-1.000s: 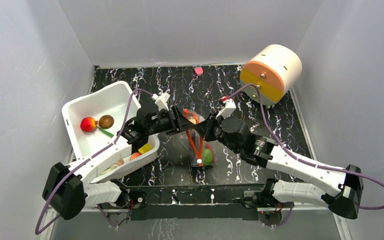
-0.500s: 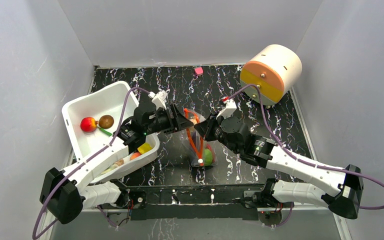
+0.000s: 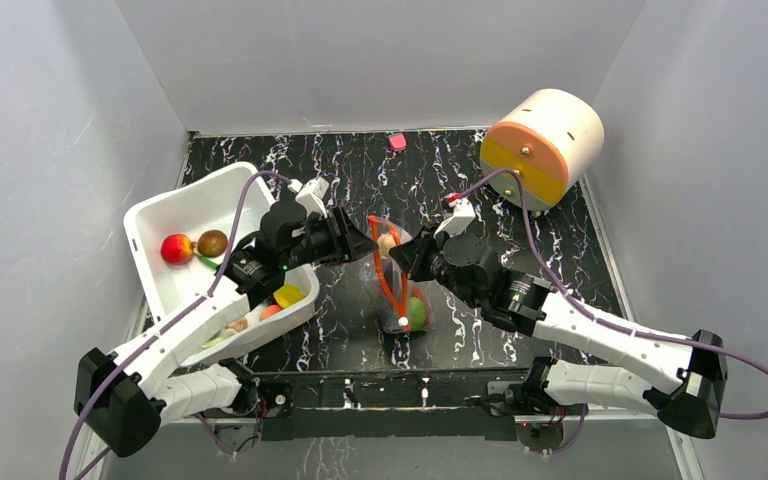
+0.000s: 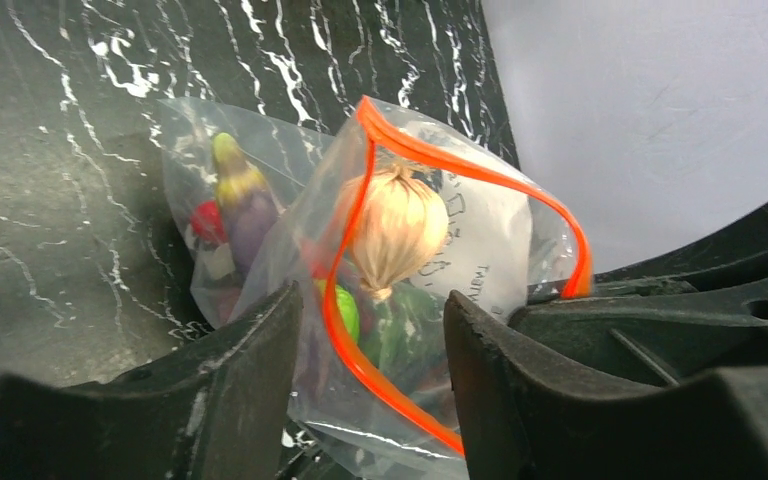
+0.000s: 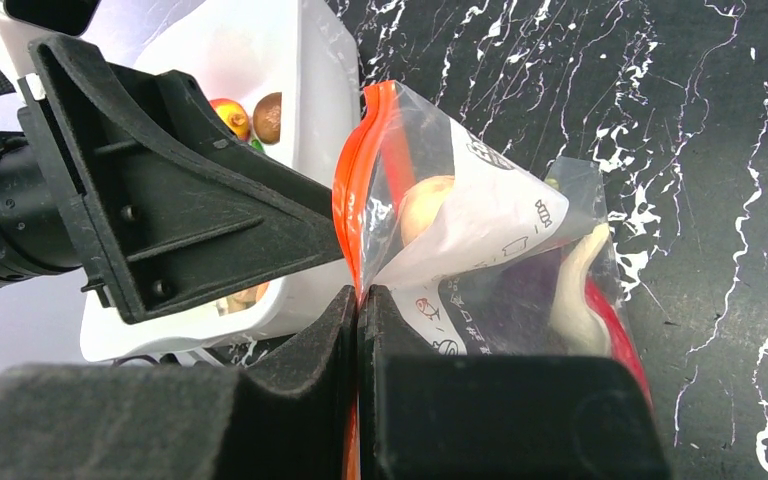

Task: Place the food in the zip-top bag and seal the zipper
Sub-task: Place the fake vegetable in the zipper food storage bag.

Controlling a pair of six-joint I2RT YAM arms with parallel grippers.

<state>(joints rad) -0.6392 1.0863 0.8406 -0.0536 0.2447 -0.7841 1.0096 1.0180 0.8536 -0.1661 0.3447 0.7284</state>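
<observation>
Right gripper point(image 5: 358, 300) pinches zipper point(image 4: 344, 225), zip-top bag point(image 4: 500, 240) mouth agape; left gripper point(image 3: 358, 243) spread empty just left of it

The left claw point(image 3: 367, 245) has edged slightly leftward but is still at the mouth of the zip-top bag point(image 3: 406, 300).

A white plastic tub point(image 3: 210, 195) is sitting just to the left of the fingers of the left gripper point(image 3: 365, 246), on a black marbled table point(image 3: 360, 170). An orange-and-white drum point(image 3: 542, 145) is standing well beyond the fingers of the right gripper point(image 3: 405, 260), off to their right. A small pink piece point(image 3: 397, 142) is lying far ahead of both, by the back wall.
</observation>
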